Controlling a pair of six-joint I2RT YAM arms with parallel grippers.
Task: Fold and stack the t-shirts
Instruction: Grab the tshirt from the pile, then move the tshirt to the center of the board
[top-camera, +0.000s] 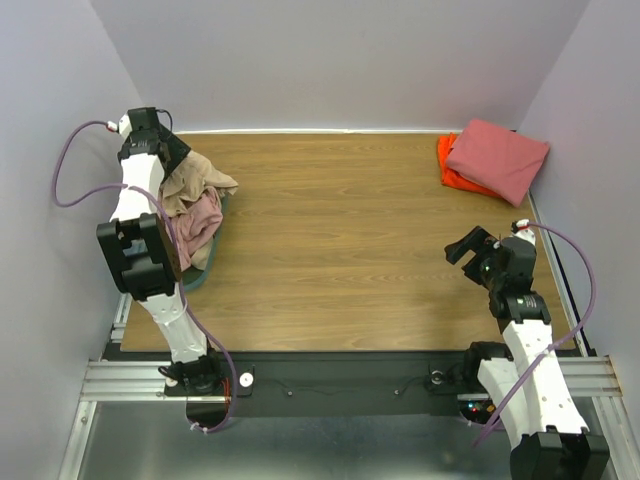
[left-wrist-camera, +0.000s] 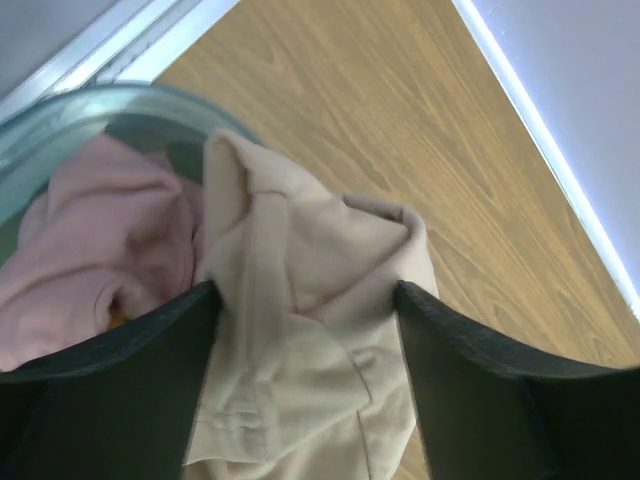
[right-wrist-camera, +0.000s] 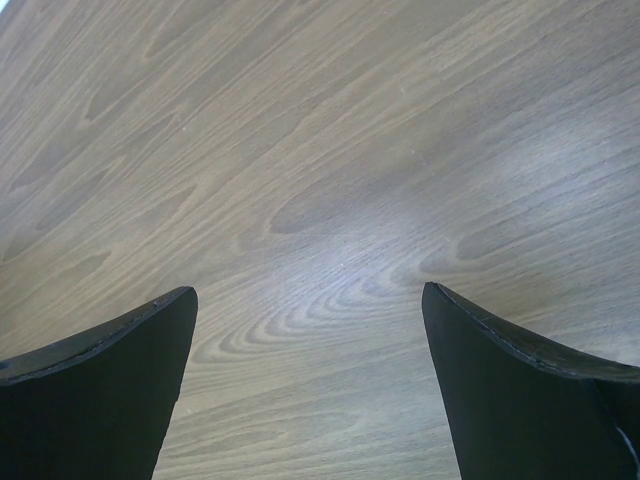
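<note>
The tan t-shirt (top-camera: 198, 180) lies crumpled on top of the dusty pink t-shirt (top-camera: 200, 226) in the teal bin (top-camera: 203, 273) at the table's left edge. My left gripper (top-camera: 180, 165) reaches down into that heap. In the left wrist view its jaws stand wide on either side of a bunched fold of the tan t-shirt (left-wrist-camera: 310, 270), and the cloth fills the gap of the left gripper (left-wrist-camera: 305, 290). The pink t-shirt (left-wrist-camera: 100, 230) lies to the left. A folded salmon-red t-shirt (top-camera: 497, 158) lies on a folded orange one (top-camera: 450, 175) at the far right. My right gripper (top-camera: 465, 248) (right-wrist-camera: 308, 292) hovers open over bare wood.
The bin's translucent rim (left-wrist-camera: 90, 105) curves round the shirts on the left. White walls close in the table at the back and on both sides. A metal rail (top-camera: 330, 380) runs along the near edge, between the arm bases.
</note>
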